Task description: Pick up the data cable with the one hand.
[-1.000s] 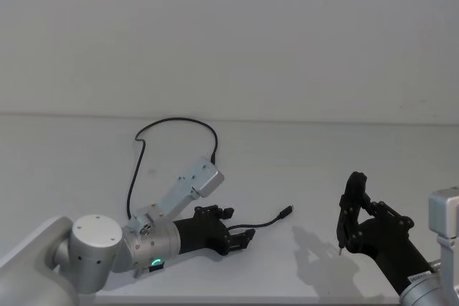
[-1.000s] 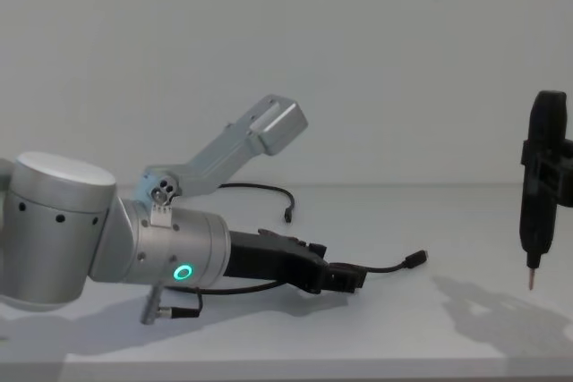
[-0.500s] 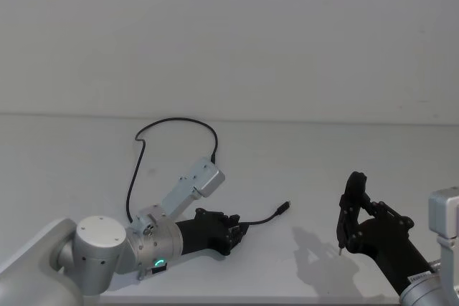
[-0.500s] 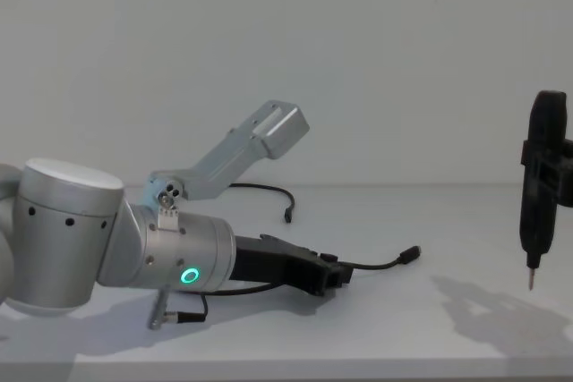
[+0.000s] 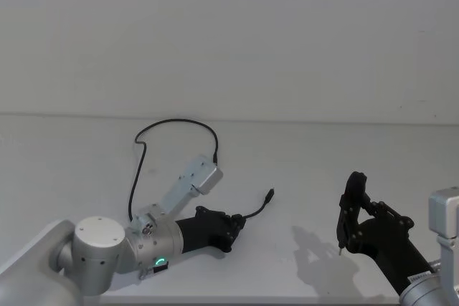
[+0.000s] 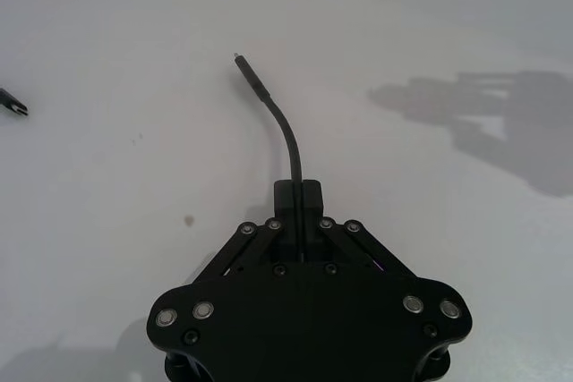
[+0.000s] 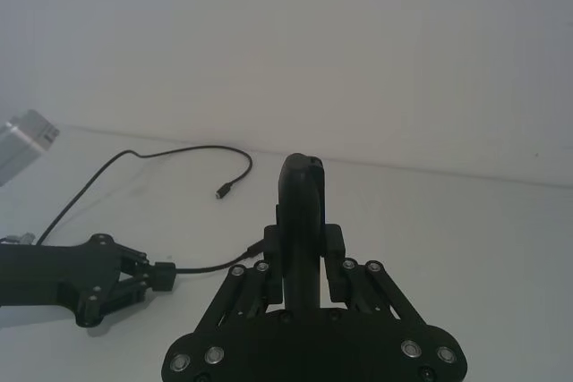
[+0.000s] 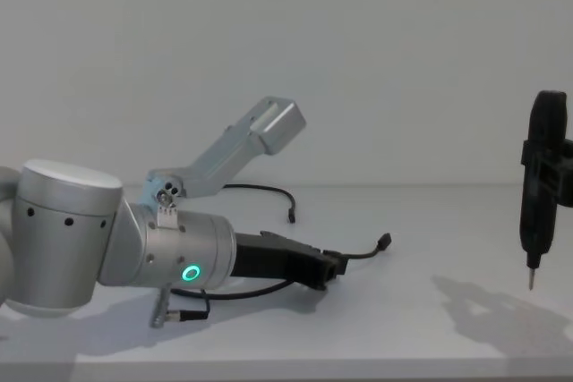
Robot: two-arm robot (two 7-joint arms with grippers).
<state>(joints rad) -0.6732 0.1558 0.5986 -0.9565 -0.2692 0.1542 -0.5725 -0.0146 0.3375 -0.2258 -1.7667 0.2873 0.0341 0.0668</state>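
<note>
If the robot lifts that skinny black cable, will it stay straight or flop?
Probably floppy: the long thin black data cable lies in loose loops. The short bit past the shut left gripper arches up alone, so short lengths seem springy. Being so thin, it likely weighs little.

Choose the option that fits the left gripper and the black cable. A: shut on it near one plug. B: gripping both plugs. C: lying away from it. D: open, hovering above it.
A: in the left wrist view the left gripper is shut on the cable, a short stretch with a plug sticking out ahead; the right gripper hangs apart.
</note>
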